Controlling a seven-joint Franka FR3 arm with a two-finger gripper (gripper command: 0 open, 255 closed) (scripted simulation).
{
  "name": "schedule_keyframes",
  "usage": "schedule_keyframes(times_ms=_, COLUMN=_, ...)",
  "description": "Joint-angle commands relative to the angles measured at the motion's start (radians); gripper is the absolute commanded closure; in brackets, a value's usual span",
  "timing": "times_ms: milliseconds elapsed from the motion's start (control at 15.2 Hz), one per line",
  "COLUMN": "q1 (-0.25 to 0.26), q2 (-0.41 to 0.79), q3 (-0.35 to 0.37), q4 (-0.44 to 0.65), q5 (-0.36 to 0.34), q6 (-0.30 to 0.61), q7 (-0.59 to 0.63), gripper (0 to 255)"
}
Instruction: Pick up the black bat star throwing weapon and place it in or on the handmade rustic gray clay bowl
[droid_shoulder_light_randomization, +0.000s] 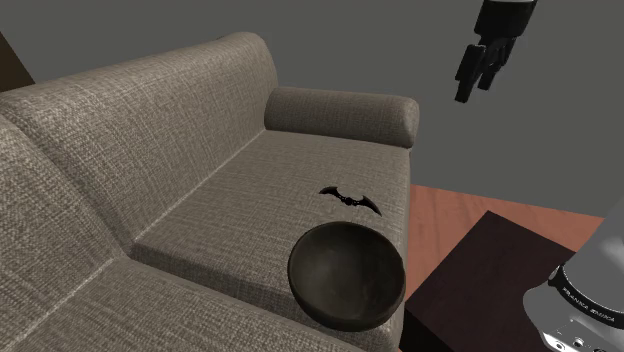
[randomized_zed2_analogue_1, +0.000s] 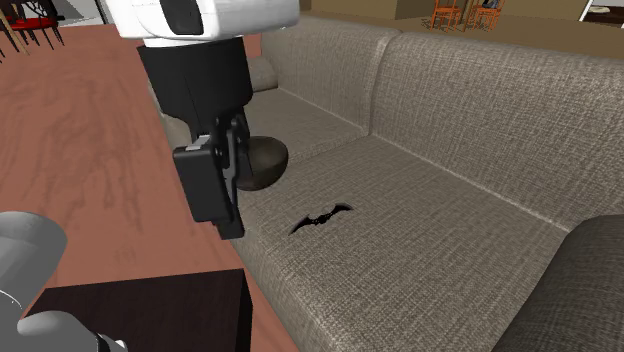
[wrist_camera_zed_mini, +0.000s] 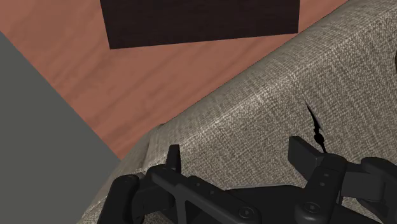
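Observation:
The black bat star (droid_shoulder_light_randomization: 350, 198) lies flat on the grey woven sofa seat (droid_shoulder_light_randomization: 250, 200), close to the front edge. Just beside it, nearer the shoulder camera, the dark grey bowl (droid_shoulder_light_randomization: 347, 275) sits upright and empty on the same cushion. My gripper (droid_shoulder_light_randomization: 472, 92) hangs high above the sofa seat, well apart from both, fingers open with nothing between them. In the second exterior view the gripper (randomized_zed2_analogue_1: 225, 215) covers part of the bowl (randomized_zed2_analogue_1: 268, 160), with the bat star (randomized_zed2_analogue_1: 322, 217) to its right. The wrist view catches the bat star (wrist_camera_zed_mini: 315, 127) as a thin sliver beyond the gripper (wrist_camera_zed_mini: 238, 156).
The sofa's round armrest (droid_shoulder_light_randomization: 340, 115) rises behind the bat star, with the backrest (droid_shoulder_light_randomization: 130, 120) along the seat. My dark brown stand (droid_shoulder_light_randomization: 480, 270) sits on the reddish wooden floor (droid_shoulder_light_randomization: 470, 205) close to the sofa front. A grey wall (droid_shoulder_light_randomization: 400, 50) stands behind.

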Motion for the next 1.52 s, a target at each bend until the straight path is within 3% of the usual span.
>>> schedule_keyframes(times_ms=0, q1=0.000, q2=0.000, q3=0.000, q4=0.000, q5=0.000, q6=0.000, q7=0.000, gripper=0)
schedule_keyframes(times_ms=792, q1=0.054, q2=0.297, q3=0.185, q4=-0.015, q5=0.042, q6=0.262, q7=0.166, gripper=0)
schedule_keyframes(times_ms=1452, q1=0.080, q2=0.641, q3=0.322, q4=0.100, q5=-0.035, q6=0.432, q7=0.339, gripper=0)
